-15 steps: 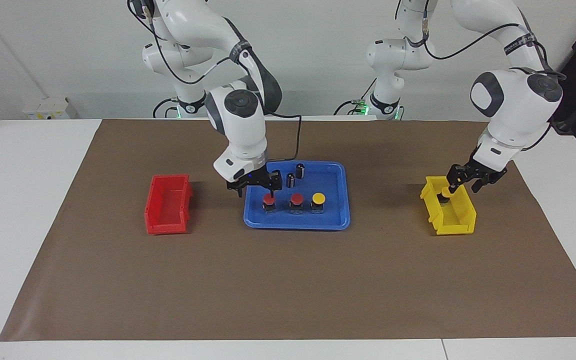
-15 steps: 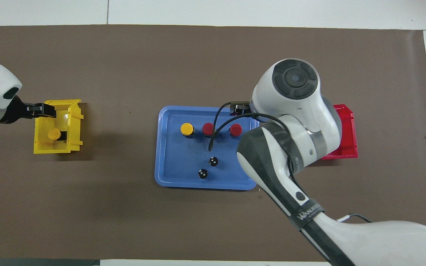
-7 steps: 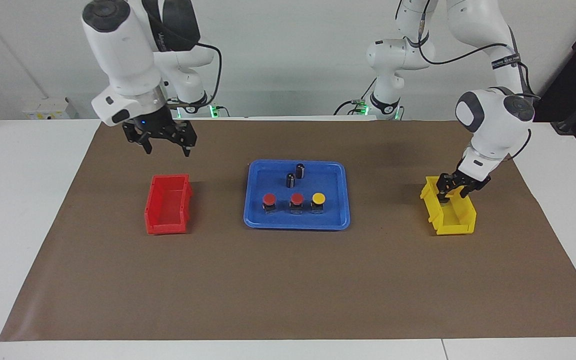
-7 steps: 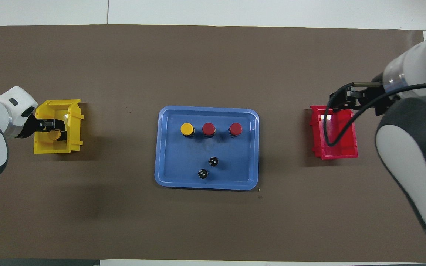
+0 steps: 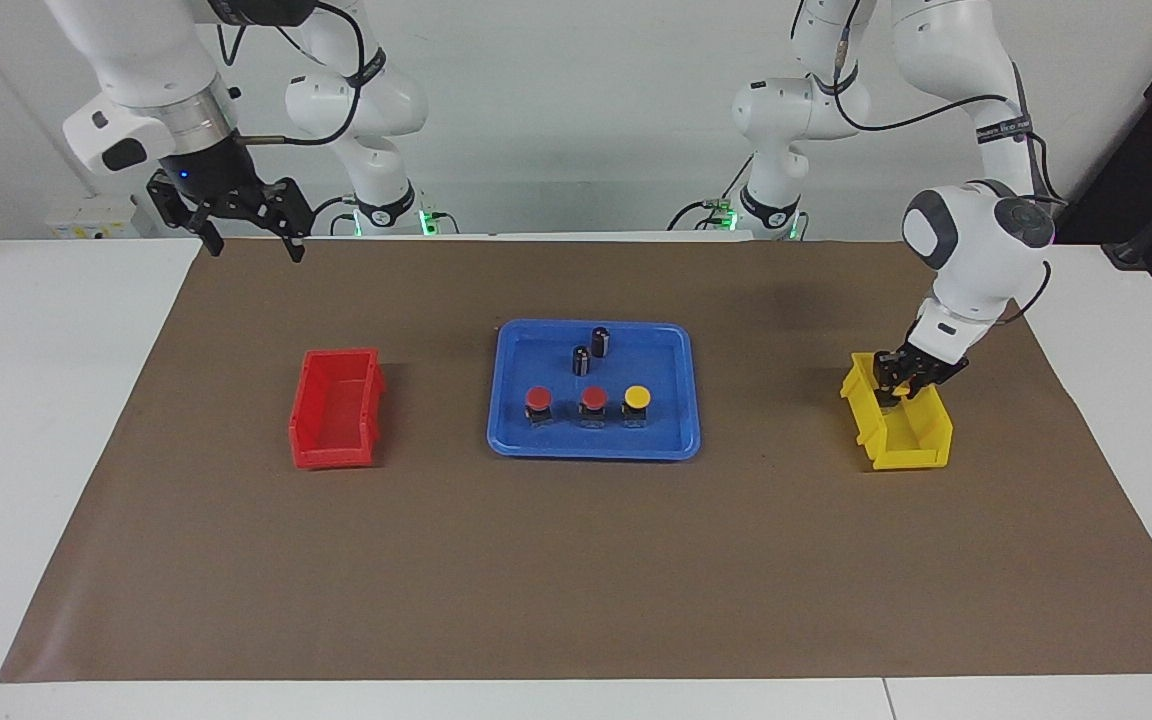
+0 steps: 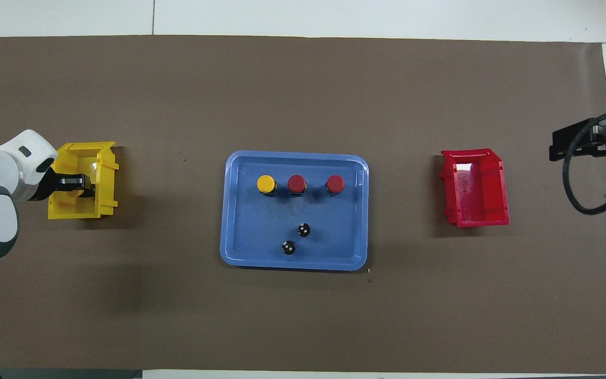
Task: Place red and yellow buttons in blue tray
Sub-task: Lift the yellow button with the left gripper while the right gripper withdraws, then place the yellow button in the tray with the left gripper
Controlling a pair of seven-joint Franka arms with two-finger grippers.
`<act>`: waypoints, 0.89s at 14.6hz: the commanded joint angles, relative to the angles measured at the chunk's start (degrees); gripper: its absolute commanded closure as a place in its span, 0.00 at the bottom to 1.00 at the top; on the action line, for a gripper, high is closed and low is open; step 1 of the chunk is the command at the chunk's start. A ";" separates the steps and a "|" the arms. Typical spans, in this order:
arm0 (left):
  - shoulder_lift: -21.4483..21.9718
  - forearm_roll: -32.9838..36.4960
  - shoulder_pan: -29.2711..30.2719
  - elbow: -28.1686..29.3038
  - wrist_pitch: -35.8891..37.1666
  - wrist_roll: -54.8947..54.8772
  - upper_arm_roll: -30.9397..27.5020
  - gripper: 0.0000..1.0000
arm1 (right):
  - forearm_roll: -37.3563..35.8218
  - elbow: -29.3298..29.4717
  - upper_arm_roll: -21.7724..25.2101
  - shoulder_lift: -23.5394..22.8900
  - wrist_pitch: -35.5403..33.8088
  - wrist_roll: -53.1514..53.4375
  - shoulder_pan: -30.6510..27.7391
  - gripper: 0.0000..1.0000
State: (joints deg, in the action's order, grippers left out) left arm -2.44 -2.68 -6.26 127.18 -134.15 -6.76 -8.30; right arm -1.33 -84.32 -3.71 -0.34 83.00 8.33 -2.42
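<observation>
Facing view: high, across the table, looking back at both robot bases and the wall.
Overhead view: high above the robots' end, looking steeply down (half a turn from the other).
Shared: brown mat (image 5: 596, 560), blue tray (image 5: 676, 440) (image 6: 234, 252), both bins.

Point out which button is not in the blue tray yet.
The yellow button in the yellow bin, under the left gripper; the other three stand in the blue tray.

Blue tray (image 5: 681, 400) holds red and yellow buttons (image 5: 592, 399); red bin (image 5: 336, 405), yellow bin (image 5: 911, 425).
</observation>
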 commanded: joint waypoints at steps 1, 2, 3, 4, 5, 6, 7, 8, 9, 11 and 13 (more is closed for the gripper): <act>-0.72 1.61 -0.07 -8.49 9.48 0.00 0.56 0.97 | 0.63 -0.40 -0.33 -0.36 -0.30 -1.56 -1.71 0.00; -0.81 3.97 -1.29 -13.48 15.00 0.95 0.65 0.97 | 0.63 -1.54 -0.33 0.25 0.83 -1.56 -1.71 0.00; -0.98 5.21 -3.13 -16.75 18.36 3.66 0.74 0.97 | 0.72 -2.94 -0.42 0.77 1.89 -1.91 -1.71 0.00; -1.59 5.66 -5.41 -19.48 20.75 7.78 0.74 0.97 | 0.63 -3.05 -0.33 0.78 1.99 -2.09 -1.71 0.00; -1.77 5.67 -8.65 -20.82 21.90 12.95 0.91 0.97 | 0.72 -3.05 -0.42 0.78 1.99 -2.18 -1.71 0.00; -1.95 5.58 -12.51 -20.57 21.13 18.66 1.00 0.97 | 0.63 -2.96 -0.42 0.78 1.90 -2.18 -1.71 0.00; -1.86 5.58 -15.94 -20.22 20.08 24.55 1.09 0.97 | 0.63 -2.96 -0.42 0.78 1.81 -2.18 -1.62 0.00; -1.86 5.23 -19.11 -19.61 19.37 28.87 1.18 0.97 | 0.63 -2.96 -0.42 0.78 1.81 -2.27 -1.62 0.00; -1.95 5.05 -22.97 -18.64 17.71 33.52 1.18 0.97 | 0.63 -3.05 -0.42 0.87 1.64 -3.14 -1.54 0.00; -3.52 4.62 -28.78 -15.22 11.40 40.83 1.26 0.97 | 0.63 -3.40 -0.42 1.22 1.46 -4.29 -1.45 0.00; -4.76 3.74 -32.22 -13.80 8.65 44.11 1.26 0.97 | 0.63 -3.40 -0.42 1.22 1.46 -4.29 -1.45 0.00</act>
State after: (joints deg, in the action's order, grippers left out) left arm -6.51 1.18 -35.81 111.21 -122.17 34.43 -5.96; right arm -1.29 -85.84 -3.91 -0.58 83.73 5.74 -3.35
